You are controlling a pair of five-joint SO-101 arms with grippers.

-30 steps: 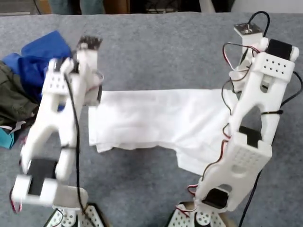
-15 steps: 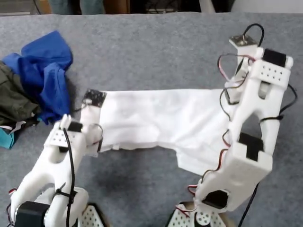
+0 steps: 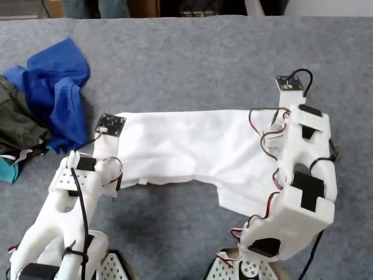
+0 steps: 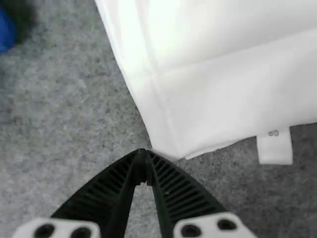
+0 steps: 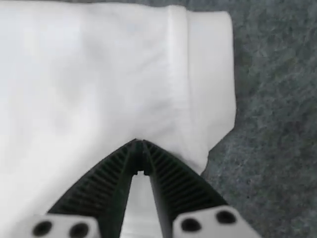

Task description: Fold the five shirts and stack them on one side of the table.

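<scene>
Both arms are drawing back toward their bases. The left arm is coming away from the far-left corner down to the near-left corner of the white shirt, and the right arm is lowering and pulling in over the shirt's right end.

Nearest, the left gripper is hovering low over the grey tabletop. Its black ribbed fingers are pressed together, and their tips are sitting just beside the shirt's folded corner. Whether they are catching any cloth cannot be told. A small white label is sticking out from the shirt's near edge, close to that corner.

The right gripper is pointing down onto the shirt's right end, beside a hemmed sleeve. Its fingers are likewise pressed together with the tips resting on the fabric, and it is unclear whether a fold is being pinched between them.

The white shirt is lying flat across the middle of the tabletop between the two arms, folded into a long band. A flap is hanging lower at the near right.

Farther off, at the far-left side, a crumpled blue shirt is lying against a dark green garment. A bit of teal cloth is peeking in at the edge.
</scene>
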